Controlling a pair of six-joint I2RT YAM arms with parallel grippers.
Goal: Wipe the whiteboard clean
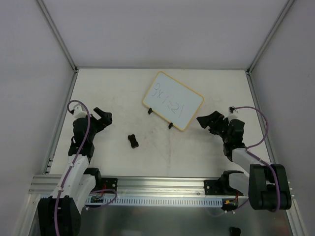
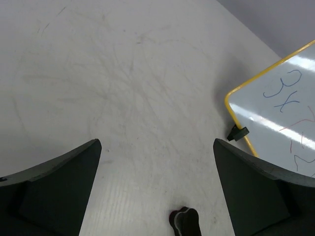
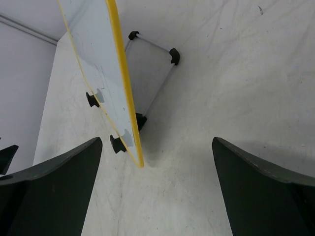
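The whiteboard [image 1: 172, 101] is propped at a slant in the middle back of the table, with a yellow rim, two black feet and faint blue and red writing on it. My left gripper [image 1: 103, 117] is open, well to the board's left. In the left wrist view the whiteboard [image 2: 280, 113] shows at the right, and my left gripper [image 2: 156, 147] holds nothing. My right gripper [image 1: 209, 122] is open, just right of the board's near corner. From the right wrist the whiteboard [image 3: 96, 64] appears edge-on, ahead and left of the empty right gripper [image 3: 157, 142].
A small black block [image 1: 133, 141] lies on the table between the left gripper and the board, and it also shows as the block [image 2: 186, 222] low in the left wrist view. A wire stand [image 3: 152, 64] props the board from behind. White walls enclose the table; a metal rail [image 1: 157, 184] runs along the near edge.
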